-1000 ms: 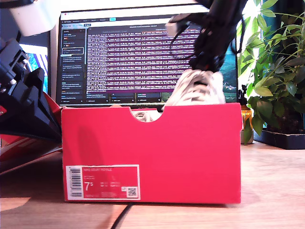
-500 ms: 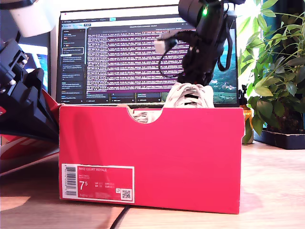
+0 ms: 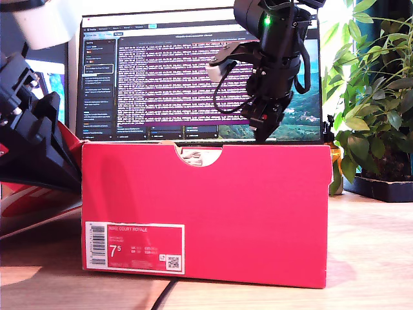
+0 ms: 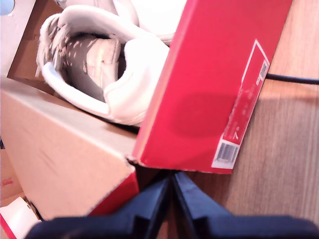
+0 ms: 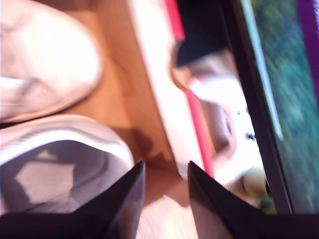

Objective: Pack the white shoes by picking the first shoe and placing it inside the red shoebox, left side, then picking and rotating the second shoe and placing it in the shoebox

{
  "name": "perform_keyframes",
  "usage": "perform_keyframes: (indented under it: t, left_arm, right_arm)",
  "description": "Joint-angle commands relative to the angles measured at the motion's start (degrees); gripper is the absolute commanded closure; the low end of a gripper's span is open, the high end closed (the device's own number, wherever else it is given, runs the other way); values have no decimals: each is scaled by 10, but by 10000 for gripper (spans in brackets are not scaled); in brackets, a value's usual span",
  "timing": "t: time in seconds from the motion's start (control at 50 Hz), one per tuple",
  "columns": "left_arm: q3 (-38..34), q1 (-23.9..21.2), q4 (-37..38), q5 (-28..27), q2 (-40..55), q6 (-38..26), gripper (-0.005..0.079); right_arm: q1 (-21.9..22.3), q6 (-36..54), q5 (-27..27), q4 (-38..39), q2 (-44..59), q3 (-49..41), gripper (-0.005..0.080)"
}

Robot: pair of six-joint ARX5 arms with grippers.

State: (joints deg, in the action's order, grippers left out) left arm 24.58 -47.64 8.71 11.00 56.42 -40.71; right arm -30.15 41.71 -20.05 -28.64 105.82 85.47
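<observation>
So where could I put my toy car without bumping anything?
The bare wooden table between the red shoebox and the potted plant, on the exterior view's right, looks free. Inside the box is crowded with both white shoes. The exterior view's left is crowded with an arm.

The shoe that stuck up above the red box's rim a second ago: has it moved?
Yes. It has dropped below the red shoebox rim, judged against the monitor behind.
</observation>
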Motion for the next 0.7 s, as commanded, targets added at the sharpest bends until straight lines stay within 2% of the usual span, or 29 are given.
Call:
perform_keyframes:
  t: [0.0,0.3,0.68]
  left_arm:
    - [-2,-1,-6,-1,6,4,761]
    - [-2,-1,-5,-1,6,3,761]
    - [-2,-1,-6,-14,6,3,761]
  right_arm:
    - [-12,-23,1,-8,8,24,763]
    - [-36,-121,2,-60,8,80,765]
    - [-58,-193,21,-191,0,152,765]
